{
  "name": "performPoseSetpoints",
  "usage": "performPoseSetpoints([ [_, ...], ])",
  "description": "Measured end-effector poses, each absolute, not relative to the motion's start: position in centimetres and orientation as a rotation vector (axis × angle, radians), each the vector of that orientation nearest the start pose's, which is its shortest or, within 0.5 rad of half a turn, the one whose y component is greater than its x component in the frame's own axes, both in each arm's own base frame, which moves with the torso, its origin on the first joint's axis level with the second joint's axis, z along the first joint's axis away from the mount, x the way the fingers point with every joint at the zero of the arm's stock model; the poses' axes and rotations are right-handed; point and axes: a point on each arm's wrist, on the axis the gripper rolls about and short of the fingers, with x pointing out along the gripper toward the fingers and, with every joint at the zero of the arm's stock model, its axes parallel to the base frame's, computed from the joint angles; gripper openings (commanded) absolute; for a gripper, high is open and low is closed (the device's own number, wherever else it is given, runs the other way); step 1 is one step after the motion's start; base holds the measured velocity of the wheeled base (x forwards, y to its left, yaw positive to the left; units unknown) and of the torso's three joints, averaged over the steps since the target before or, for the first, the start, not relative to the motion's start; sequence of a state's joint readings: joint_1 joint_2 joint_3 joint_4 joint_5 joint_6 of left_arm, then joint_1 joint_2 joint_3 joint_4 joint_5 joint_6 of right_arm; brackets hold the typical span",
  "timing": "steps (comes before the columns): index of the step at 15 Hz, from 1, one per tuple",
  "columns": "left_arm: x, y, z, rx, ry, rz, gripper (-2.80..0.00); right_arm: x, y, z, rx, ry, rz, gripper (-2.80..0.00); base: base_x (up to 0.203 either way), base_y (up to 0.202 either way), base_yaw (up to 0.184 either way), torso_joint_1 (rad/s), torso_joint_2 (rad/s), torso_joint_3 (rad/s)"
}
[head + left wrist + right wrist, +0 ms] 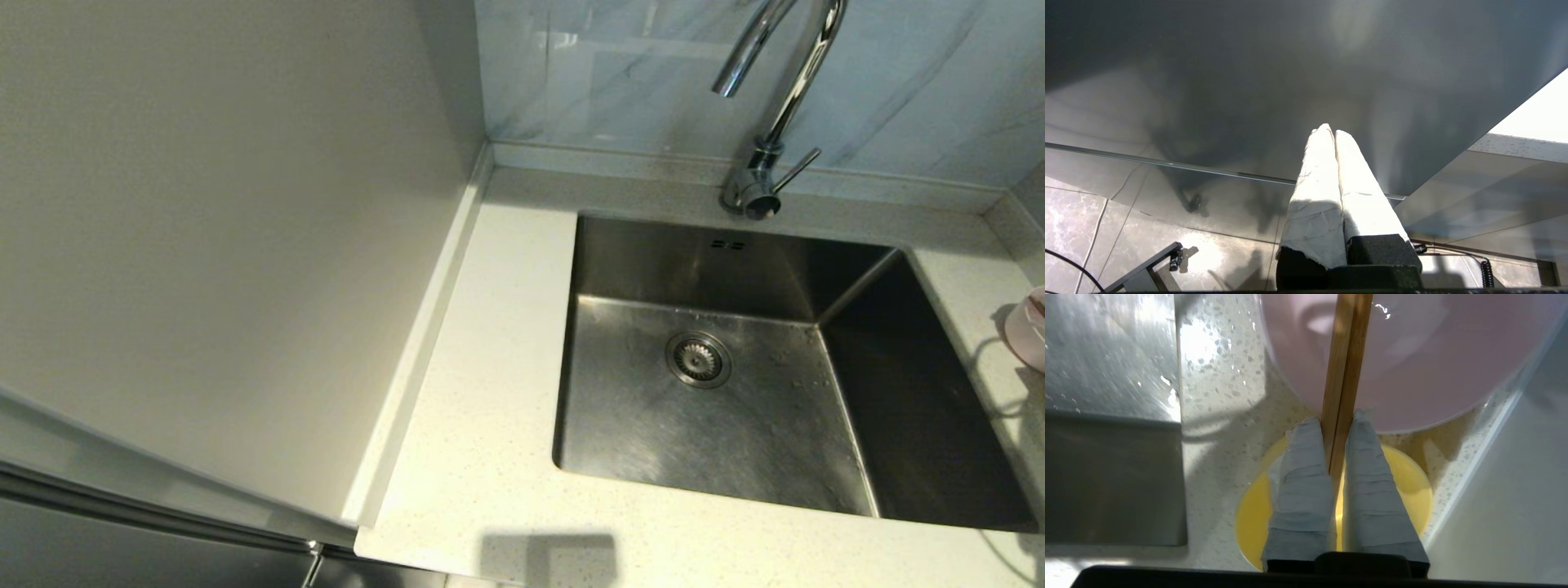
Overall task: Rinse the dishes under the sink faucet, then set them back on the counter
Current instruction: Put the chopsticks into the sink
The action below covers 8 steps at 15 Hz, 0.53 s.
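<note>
Two chopsticks [1345,363] clamped in right pincer [1337,428] over pink bowl [1412,367]; left pincer [1331,132] closed, empty, parked

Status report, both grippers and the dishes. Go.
Right gripper shut on chopsticks, above yellow bowl and pink bowl on counter. Left gripper shut, empty, parked above counter level. Sink empty, faucet dry. Nothing in the way.

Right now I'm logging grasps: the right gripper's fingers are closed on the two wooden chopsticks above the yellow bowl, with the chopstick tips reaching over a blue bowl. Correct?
Nearly. The bowl under the far ends of the chopsticks is pale pink, not blue, as the right wrist view shows. The rest holds: the right gripper has its fingers closed on both chopsticks above the yellow bowl on the counter.
</note>
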<state>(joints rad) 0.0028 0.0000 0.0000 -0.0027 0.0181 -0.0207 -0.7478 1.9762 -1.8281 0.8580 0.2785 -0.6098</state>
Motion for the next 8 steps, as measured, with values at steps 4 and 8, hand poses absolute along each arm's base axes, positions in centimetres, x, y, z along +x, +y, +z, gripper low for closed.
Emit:
performPoseSetpoints([
  [4, -2.28, 0.03, 7.58, -0.021, -0.003, 0.021, -2.80, 26.47, -23.67, 23.95, -0.062, 0.962, -0.141, -2.80, 0.000, 0.000, 0.000, 0.000, 0.00, 0.000],
  [8, -2.28, 0.03, 7.58, -0.021, -0.003, 0.020, -2.80, 26.38, -23.58, 24.29, -0.067, 0.951, -0.144, -2.80, 0.000, 0.000, 0.000, 0.000, 0.00, 0.000],
])
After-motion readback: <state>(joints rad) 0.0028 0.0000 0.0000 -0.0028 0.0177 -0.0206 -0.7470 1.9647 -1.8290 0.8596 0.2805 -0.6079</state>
